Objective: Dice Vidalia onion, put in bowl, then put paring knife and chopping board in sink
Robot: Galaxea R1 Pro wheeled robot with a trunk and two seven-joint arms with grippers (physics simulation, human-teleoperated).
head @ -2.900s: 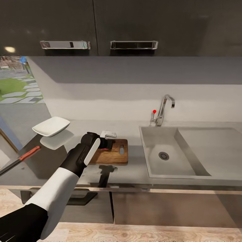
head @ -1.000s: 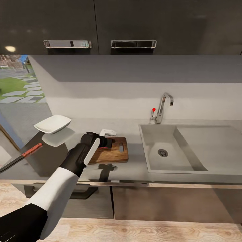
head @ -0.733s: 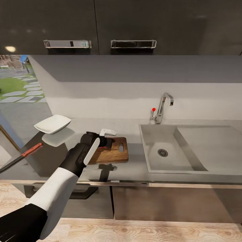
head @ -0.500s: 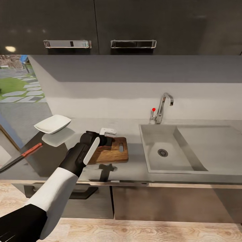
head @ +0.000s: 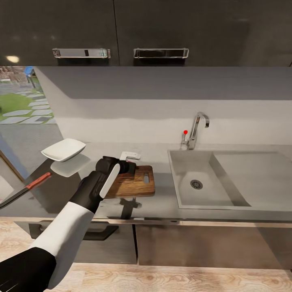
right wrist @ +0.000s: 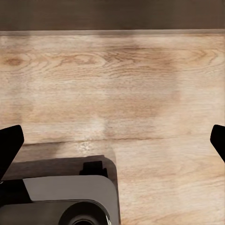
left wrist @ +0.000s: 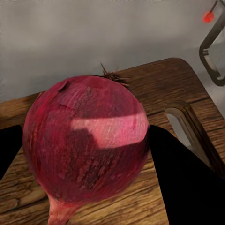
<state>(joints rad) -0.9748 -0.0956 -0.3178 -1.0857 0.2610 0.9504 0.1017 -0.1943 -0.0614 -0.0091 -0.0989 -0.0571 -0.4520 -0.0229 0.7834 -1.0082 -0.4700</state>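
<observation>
My left gripper (head: 130, 166) is shut on the Vidalia onion (left wrist: 86, 140), a dark pinkish-red bulb, with a black finger against each side. It hovers over the rear left part of the brown chopping board (head: 138, 183), whose slot handle (left wrist: 185, 126) lies to the right of the onion. Whether the onion touches the wood I cannot tell. The white bowl (head: 64, 149) stands on the countertop (head: 162, 202) to the left. The paring knife (head: 37, 183), red-handled, lies at the far left. The sink (head: 173, 174) is to the right of the board. My right gripper (right wrist: 112, 143) is open over the plank floor.
A chrome tap (head: 197, 129) with a red knob (head: 185, 132) stands behind the sink. Black upper cabinets (head: 162, 28) hang over the counter. A drainer (head: 255, 174) slopes to the right of the basin. My base (right wrist: 61, 197) shows beneath the right gripper.
The left gripper, with the onion in it, has moved slightly up and towards the wall over the board. Before that the head camera shifted a little.
</observation>
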